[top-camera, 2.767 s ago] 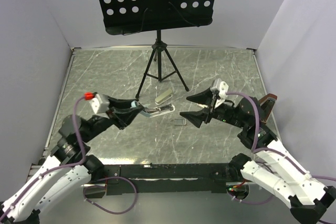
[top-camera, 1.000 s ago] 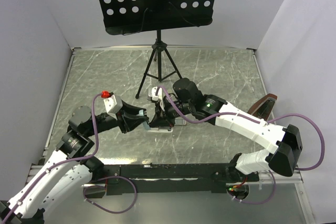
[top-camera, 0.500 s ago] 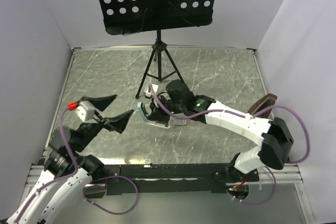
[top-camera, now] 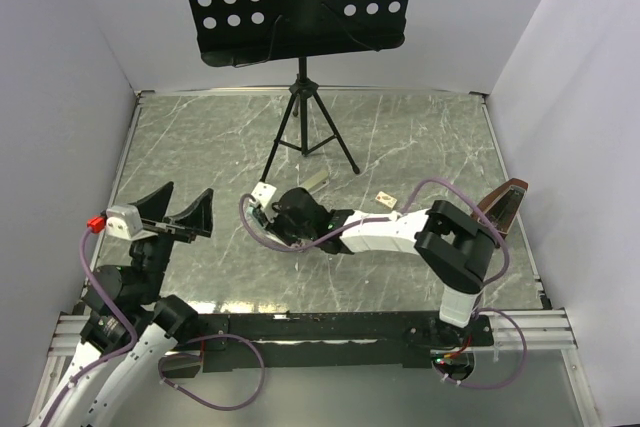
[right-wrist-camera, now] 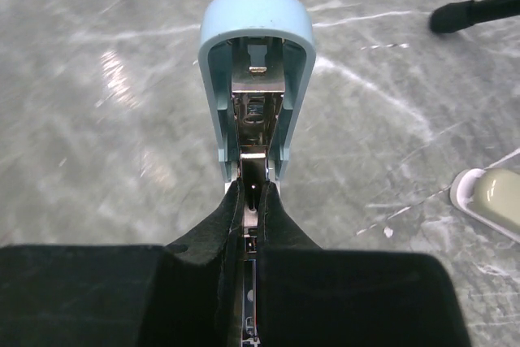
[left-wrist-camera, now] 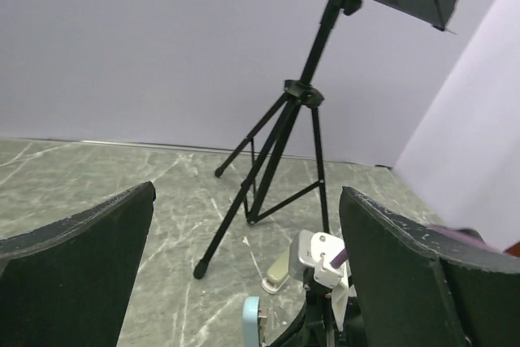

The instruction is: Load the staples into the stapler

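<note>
Counting from overhead gives two arms, two staplers, one staple box (top-camera: 384,199), one music stand (top-camera: 303,97) and one brown wedge (top-camera: 503,199).

The left gripper (top-camera: 188,194) is raised at the near-left of the table (top-camera: 420,137). Its fingers (left-wrist-camera: 73,258) are spread wide with nothing between them.

The right arm (top-camera: 380,232) reaches across to left of centre. There the right gripper (right-wrist-camera: 253,191) is pressed together on the thin metal rail of the blue stapler (right-wrist-camera: 256,18). That stapler is opened out, its blue cover pointing away from the fingers and its one metal channel exposed.

The second, a pale stapler (top-camera: 312,182), lies just beyond it, near one of the stand's three feet. The white-and-tan staple box sits alone on the table right of centre, just behind the right arm and apart from both staplers.

From above, the right wrist and its camera cover almost all of the blue stapler. In the right wrist view the black fingers hide the near end of the rail, and the pale stapler is cut off at the right edge.

Three things cannot be told:
- whether staples lie in the channel;
- whether the blue stapler rests on the table or is lifted;
- where the loose staple strip is, since no view shows it.

The brown wedge by the right wall is a wooden metronome.
</note>
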Controlling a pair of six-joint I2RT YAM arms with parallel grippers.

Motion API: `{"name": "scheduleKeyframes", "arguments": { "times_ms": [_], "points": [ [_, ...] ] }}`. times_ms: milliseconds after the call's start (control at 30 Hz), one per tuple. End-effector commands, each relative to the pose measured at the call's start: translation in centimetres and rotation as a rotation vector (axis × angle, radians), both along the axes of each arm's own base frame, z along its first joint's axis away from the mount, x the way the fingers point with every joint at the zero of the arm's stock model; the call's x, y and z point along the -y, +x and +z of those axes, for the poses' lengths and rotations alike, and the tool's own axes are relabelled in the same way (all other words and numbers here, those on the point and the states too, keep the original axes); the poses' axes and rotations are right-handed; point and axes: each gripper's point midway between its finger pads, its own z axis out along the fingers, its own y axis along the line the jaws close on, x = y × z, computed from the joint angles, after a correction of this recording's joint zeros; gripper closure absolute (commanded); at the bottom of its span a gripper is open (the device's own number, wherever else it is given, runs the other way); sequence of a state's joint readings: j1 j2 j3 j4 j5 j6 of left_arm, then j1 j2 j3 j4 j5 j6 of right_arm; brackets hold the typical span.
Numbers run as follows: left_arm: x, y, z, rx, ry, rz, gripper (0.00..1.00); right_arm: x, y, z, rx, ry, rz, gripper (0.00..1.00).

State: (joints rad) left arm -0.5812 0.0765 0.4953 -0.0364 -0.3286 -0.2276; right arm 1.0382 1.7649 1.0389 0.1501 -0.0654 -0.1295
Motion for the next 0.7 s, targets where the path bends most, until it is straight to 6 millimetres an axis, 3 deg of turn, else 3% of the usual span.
{"name": "scheduleKeyframes", "arguments": {
  "times_ms": [0, 267, 567, 667],
  "points": [
    [-1.1, 0.7, -0.3, -0.033, -0.012, 0.070, 0.00, -0.9, 3.4, 2.2, 0.112, 0.114, -0.215, 1.00],
    [-1.6, 1.1, -0.5, -0.049, -0.012, 0.102, 0.00, 0.1, 4.9, -0.2, 0.072, 0.113, -0.438, 1.00],
    [-1.3, 1.6, -0.7, -0.056, 0.002, 0.092, 0.01, 1.4, 5.7, -1.3, 0.041, 0.090, -0.574, 1.00],
    [-1.3, 1.7, -0.7, -0.055, 0.002, 0.090, 0.01, 1.6, 5.6, -1.6, 0.047, 0.076, -0.576, 0.92]
  ]
}}
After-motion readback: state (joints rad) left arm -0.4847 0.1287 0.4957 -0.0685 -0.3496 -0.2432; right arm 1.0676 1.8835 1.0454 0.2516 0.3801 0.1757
